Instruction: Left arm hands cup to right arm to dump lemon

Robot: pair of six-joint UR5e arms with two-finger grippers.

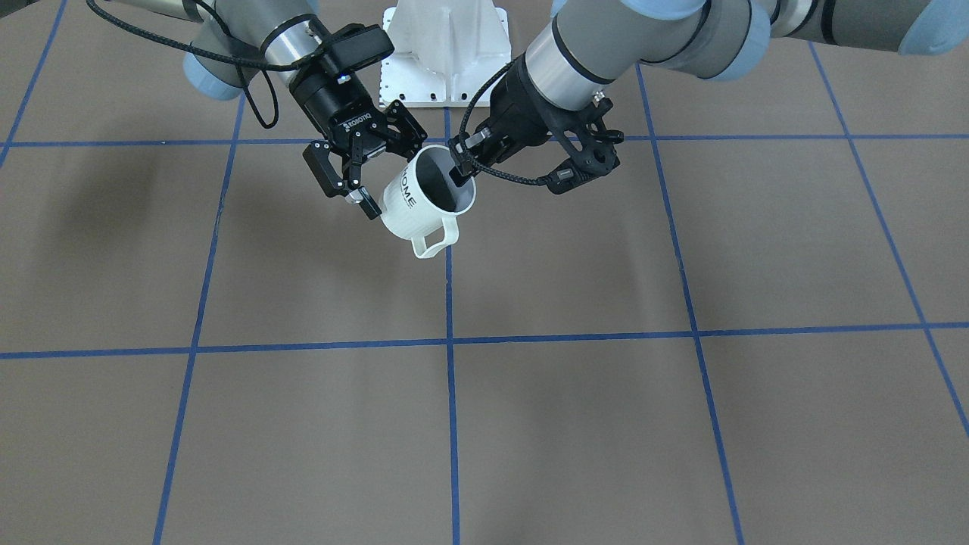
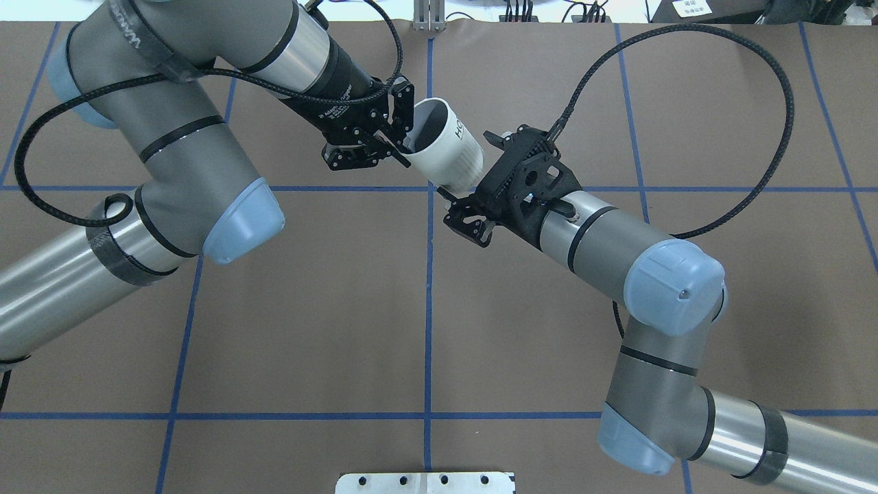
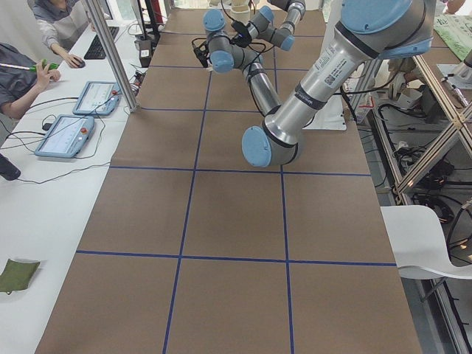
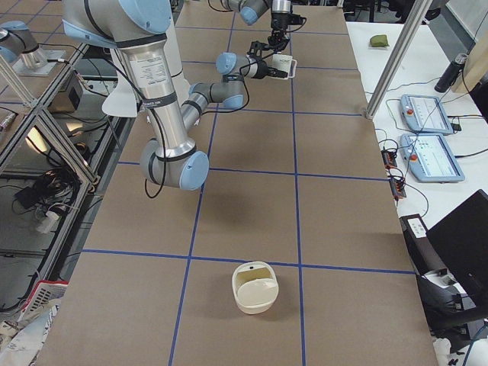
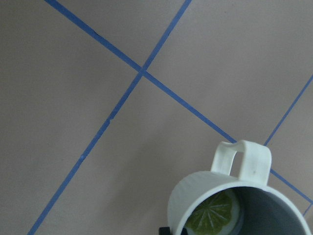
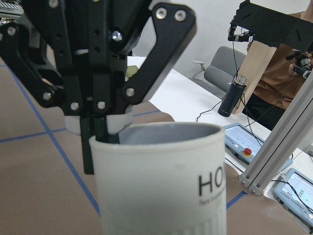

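I'm holding the cup [image 1: 412, 213] in mid-air over the counter [image 1: 606, 416], tilted, w/ my left claw [image 2: 401, 140] clamped on its rim, one finger inside. My right claw [image 1: 394, 178] is sitting spread apart around the base end, not gripping yet.

Risks: if L is letting go before R is clamping, the cup's dropping. The tilt is also inviting the lemon [image 5: 217, 213] to slide out early.

Can't tell whether R pads are touching the wall. The far finger's hiding behind the cup, and the L wrist view's cropping it.
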